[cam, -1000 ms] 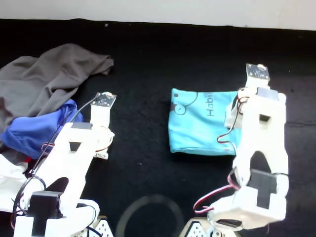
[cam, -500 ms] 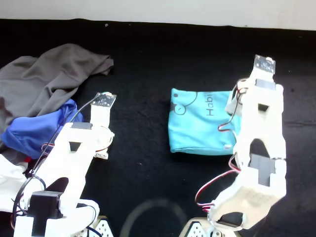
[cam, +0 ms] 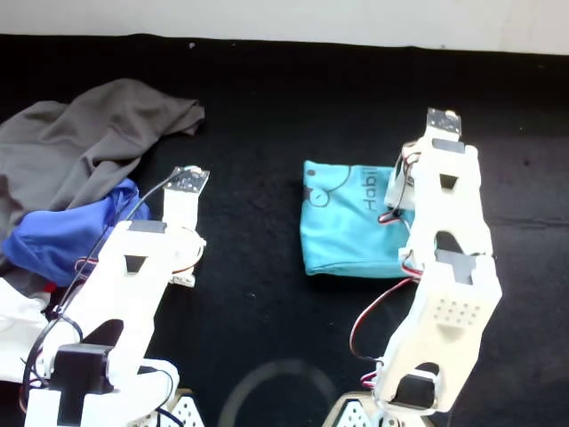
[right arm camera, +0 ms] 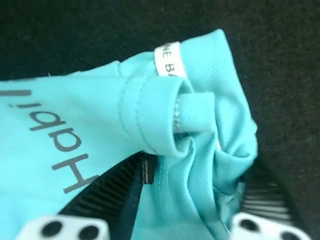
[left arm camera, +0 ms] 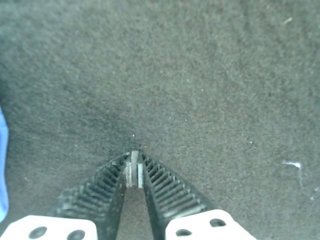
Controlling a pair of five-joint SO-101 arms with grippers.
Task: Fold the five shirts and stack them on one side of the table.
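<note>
One folded, I reckon: teal shirt (cam: 347,227) at three o'clock, right gripper (right arm camera: 200,175) closing on its edge; left gripper (left arm camera: 133,167) closed, empty; nine o'clock pile (cam: 80,169) unfolded.

Shirt (cam: 342,236) between your right pincer's (right arm camera: 200,175) fingers: turquoise, plain, with dark grey lettering and a thin dark line drawing. White label (right arm camera: 167,60) with grey print just past the fingertips. You'll see the fingers are black and ribbed, on white mounts. Left pincer (left arm camera: 134,172): same black, over a charcoal-black table cloth (left arm camera: 210,75). To its left: grey shirt (cam: 89,133), royal blue shirt (cam: 62,231), white cloth (cam: 13,311).
</note>
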